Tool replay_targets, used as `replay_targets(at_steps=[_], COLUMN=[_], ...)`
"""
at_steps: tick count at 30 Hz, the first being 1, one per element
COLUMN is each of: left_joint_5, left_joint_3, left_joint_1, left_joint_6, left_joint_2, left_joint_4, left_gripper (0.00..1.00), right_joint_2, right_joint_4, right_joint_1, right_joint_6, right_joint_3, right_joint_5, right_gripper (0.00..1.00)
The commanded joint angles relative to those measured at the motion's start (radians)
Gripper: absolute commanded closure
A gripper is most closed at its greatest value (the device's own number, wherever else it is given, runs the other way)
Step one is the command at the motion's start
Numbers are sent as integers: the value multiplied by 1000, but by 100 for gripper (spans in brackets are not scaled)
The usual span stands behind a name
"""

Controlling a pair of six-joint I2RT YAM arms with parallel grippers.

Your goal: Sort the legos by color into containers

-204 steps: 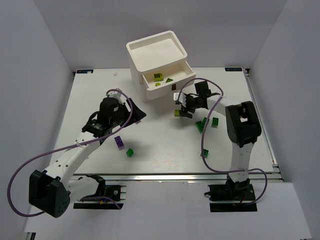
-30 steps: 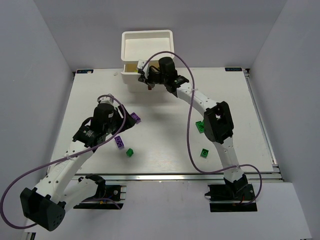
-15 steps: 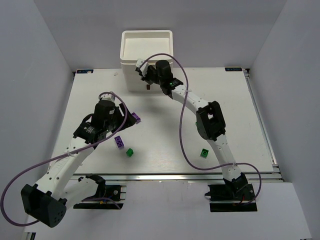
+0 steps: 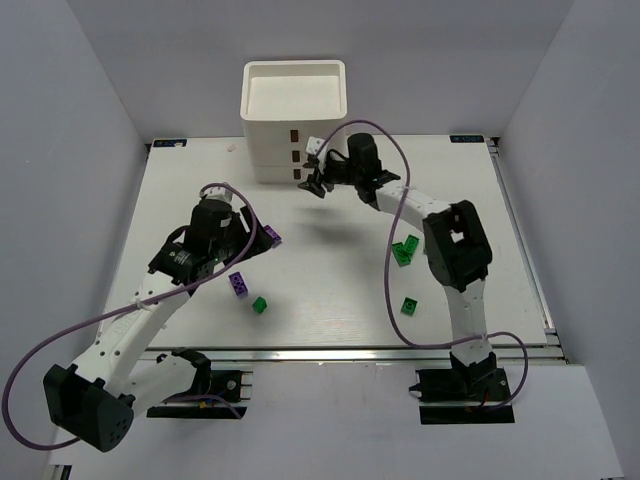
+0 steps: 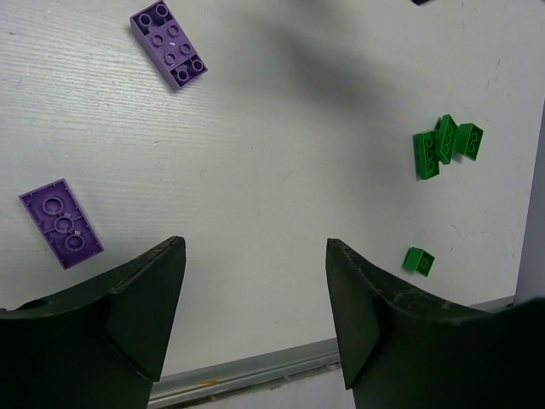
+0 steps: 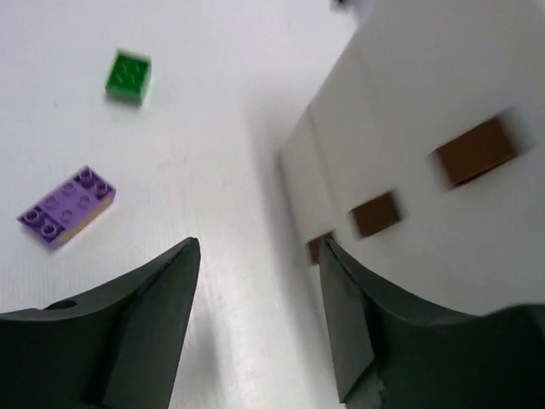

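Three drawers (image 4: pixel 272 156) all shut, brown handles (image 6: pixel 375 213) facing out, so no lego goes in until one is pulled. By the lowest handle the right hand (image 4: pixel 318 180) hovers just in front of the unit (image 4: pixel 262 135), jaws apart, gripping nothing. Over the tabletop (image 4: pixel 330 300) the left hand (image 5: pixel 254 247) is spread and empty too, two purple legos (image 5: pixel 169 44) near it. By the right arm (image 4: pixel 455 250) green legos (image 4: pixel 403 252) lie in a touching cluster, two singles (image 4: pixel 259 305) apart nearer the front edge. Risks, as I judge: handle is small, an off-centre pinch slips off; unit looks light, a pull may drag the whole stack instead of sliding a drawer; contents hidden, wrong drawer mixes colours; clustered greens may come up two at once or scatter when one is pinched.
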Motion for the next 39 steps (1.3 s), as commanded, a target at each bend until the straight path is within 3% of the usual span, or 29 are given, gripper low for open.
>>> replay_targets(at_steps=[1, 6, 9, 18, 30, 34, 37, 38, 39], left_joint_5=[-23, -33, -32, -49, -58, -59, -59, -59, -59], left_joint_3=[24, -1, -11, -27, -19, -16, -22, -24, -24], left_joint_1=[3, 3, 3, 3, 3, 3, 3, 3, 3], left_joint_6=[7, 0, -5, -13, -8, -5, -5, -8, -8], left_joint_2=[-40, -69, -79, -109, -106, -96, -99, -99, -101], left_joint_4=[5, 8, 15, 5, -9, -5, 1, 2, 4], left_gripper=[23, 22, 22, 22, 21, 21, 21, 21, 21], right_joint_2=[-176, -173, -99, 142, 202, 160, 156, 156, 157], right_joint_4=[184, 164, 57, -147, -167, -216, -317, -358, -373], right_joint_1=[-20, -46, -51, -63, -67, -78, -89, -95, -98], right_joint_6=[86, 105, 53, -102, -225, -308, -390, -404, -410], right_joint_3=[8, 98, 230, 586, 590, 538, 553, 560, 570], right_joint_5=[-243, -174, -122, -47, 81, 27, -5, -10, -16], right_gripper=[35, 16, 12, 13, 19, 36, 56, 70, 78])
